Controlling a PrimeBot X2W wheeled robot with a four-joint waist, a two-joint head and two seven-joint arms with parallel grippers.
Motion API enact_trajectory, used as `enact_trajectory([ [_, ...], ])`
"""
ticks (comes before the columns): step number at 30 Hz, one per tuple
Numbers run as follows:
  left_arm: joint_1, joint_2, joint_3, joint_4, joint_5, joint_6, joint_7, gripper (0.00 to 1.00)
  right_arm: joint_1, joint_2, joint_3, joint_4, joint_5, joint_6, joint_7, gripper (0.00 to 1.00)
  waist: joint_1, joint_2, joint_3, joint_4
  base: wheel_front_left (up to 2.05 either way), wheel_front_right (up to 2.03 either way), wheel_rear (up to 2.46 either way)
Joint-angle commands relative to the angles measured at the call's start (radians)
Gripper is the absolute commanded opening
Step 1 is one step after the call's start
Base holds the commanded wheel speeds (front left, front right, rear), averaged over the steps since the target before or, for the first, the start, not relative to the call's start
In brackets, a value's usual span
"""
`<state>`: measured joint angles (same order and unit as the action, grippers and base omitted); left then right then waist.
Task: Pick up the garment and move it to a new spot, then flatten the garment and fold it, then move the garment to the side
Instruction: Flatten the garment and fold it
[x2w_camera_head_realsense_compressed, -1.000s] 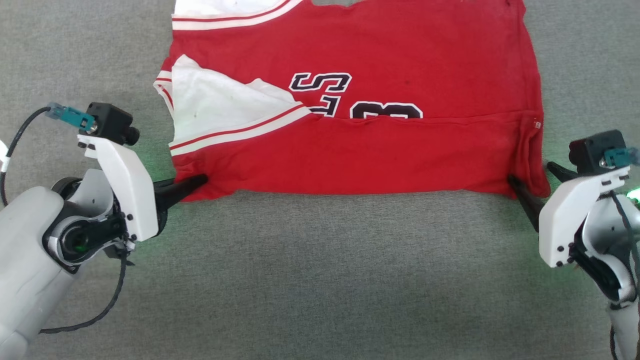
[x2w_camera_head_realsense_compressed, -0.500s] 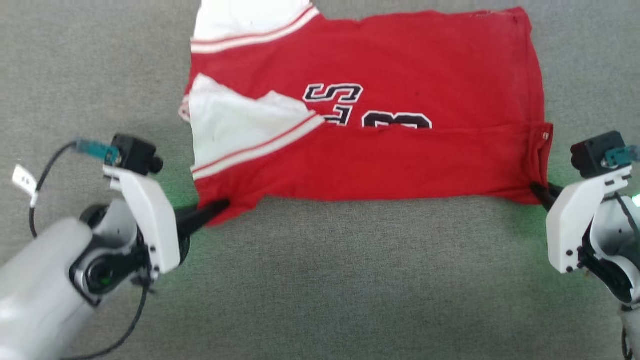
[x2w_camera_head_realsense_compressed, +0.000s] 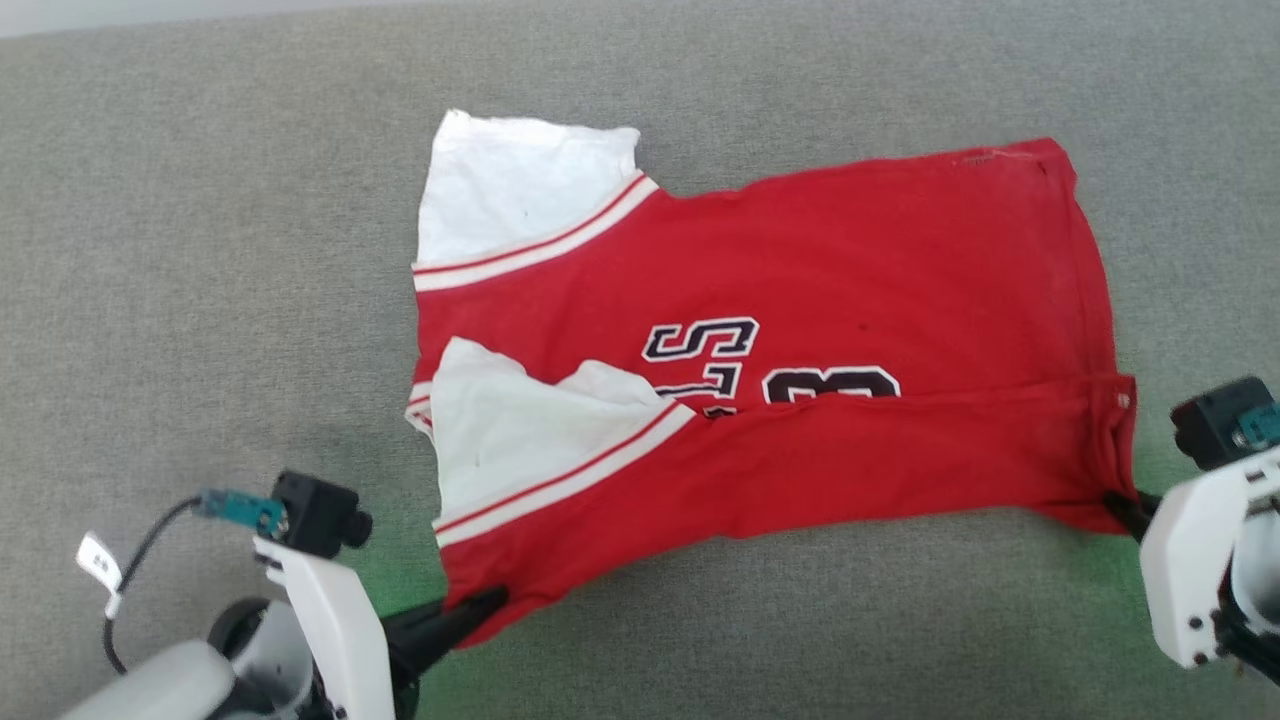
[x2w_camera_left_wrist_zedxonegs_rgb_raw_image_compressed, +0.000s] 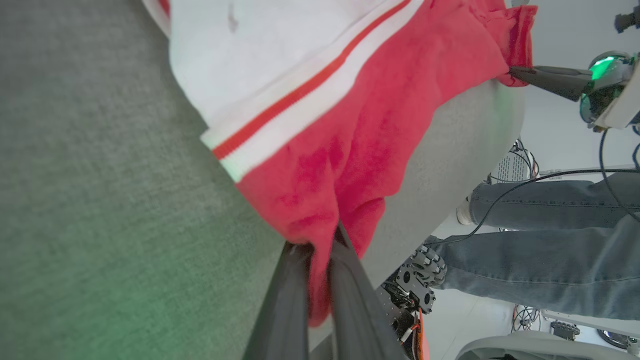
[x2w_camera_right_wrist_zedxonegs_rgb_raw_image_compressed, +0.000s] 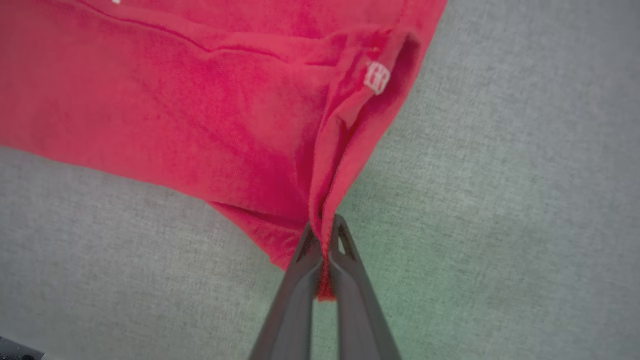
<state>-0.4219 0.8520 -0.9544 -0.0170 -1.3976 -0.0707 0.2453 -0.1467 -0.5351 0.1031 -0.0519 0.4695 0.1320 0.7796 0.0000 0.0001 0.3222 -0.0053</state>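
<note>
Both pinch cloth: left gripper (x2w_camera_head_realsense_compressed: 488, 602) clenched on shirt (x2w_camera_head_realsense_compressed: 850, 260) corner below sleeve (x2w_camera_head_realsense_compressed: 500, 450), right gripper (x2w_camera_head_realsense_compressed: 1118, 503) clenched on hem corner. Shirt spans between them, rest flat beyond tips on grey mat (x2w_camera_head_realsense_compressed: 200, 300), near strip folded over. Risk: pinches thin, at very edge; uneven pull could slip corner or drag fold open. Left wrist view adds person's legs (x2w_camera_left_wrist_zedxonegs_rgb_raw_image_compressed: 540, 270) past mat edge; right wrist view shows hem label (x2w_camera_right_wrist_zedxonegs_rgb_raw_image_compressed: 376, 77), mere speck in head view.

garment (x2w_camera_head_realsense_compressed: 800, 290): 1 | left hand (x2w_camera_head_realsense_compressed: 496, 598): 1 | right hand (x2w_camera_head_realsense_compressed: 1112, 498): 1 | white sleeves (x2w_camera_head_realsense_compressed: 520, 185): 2 | person (x2w_camera_left_wrist_zedxonegs_rgb_raw_image_compressed: 530, 272): 1
</note>
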Motion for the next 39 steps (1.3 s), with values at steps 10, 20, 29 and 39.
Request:
enact_trajectory([
  [10,0.054,0.007,0.025,-0.058,-0.002,0.041,-0.078,0.47,0.063,0.051,-0.092,-0.065,-0.022,-0.003,-0.076,0.54,0.0000,-0.0001,-0.006,0.002,0.00,0.00,0.00],
  [20,0.054,0.088,0.152,-0.082,-0.003,0.077,-0.232,1.00,0.013,0.164,-0.120,-0.114,-0.128,-0.003,-0.291,1.00,0.0000,-0.0001,0.011,-0.047,0.00,0.00,0.00],
  [29,-0.092,0.083,0.288,0.066,0.008,0.062,-0.338,1.00,-0.054,0.327,-0.096,-0.073,-0.259,-0.003,-0.608,1.00,0.0000,-0.0001,0.058,-0.132,0.00,0.00,0.00],
  [39,-0.421,0.045,0.284,0.385,0.053,0.000,-0.146,1.00,-0.125,0.441,-0.031,-0.010,-0.312,-0.003,-0.809,1.00,0.0000,-0.0001,0.124,-0.262,0.00,0.00,0.00],
])
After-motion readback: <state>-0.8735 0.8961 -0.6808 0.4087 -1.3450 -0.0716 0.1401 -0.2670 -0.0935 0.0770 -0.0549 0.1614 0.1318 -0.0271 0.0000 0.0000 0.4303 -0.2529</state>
